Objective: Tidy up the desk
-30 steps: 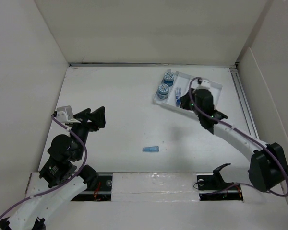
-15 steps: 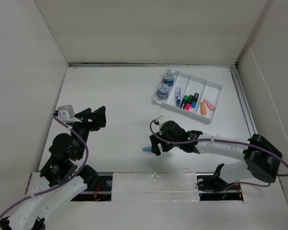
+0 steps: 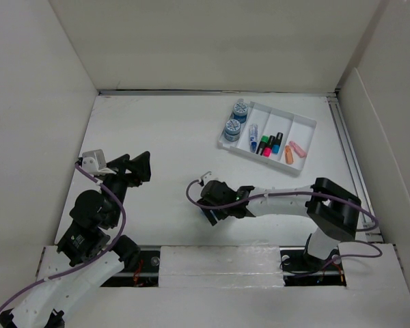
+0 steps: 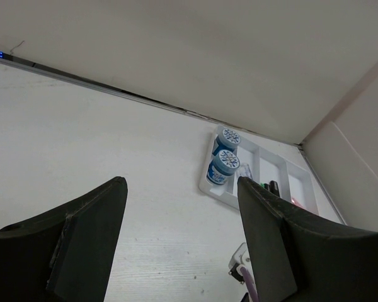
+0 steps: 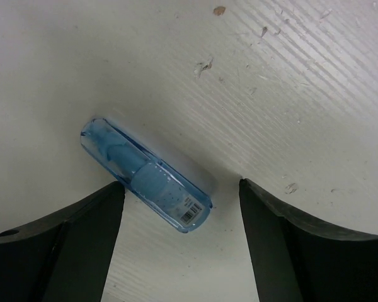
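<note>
Now | desk (image 3: 164,137): blue tube (image 5: 145,177) lies near its front edge | right gripper (image 5: 178,187) fingers wide, straddling it | I judge it light, stiff, slick; pinch mid-barrel | left gripper (image 4: 179,189) fingers apart, empty

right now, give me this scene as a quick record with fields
surface: desk, white, walled
loose item: clear blue tube, lying flat on the desk's near part
right gripper: open, jaws either side of the tube, not closed on it
left gripper: open, empty, above the desk's left side
tray: white, compartmented, far right; holds two blue-lidded jars, markers, pink and orange small pieces
</note>
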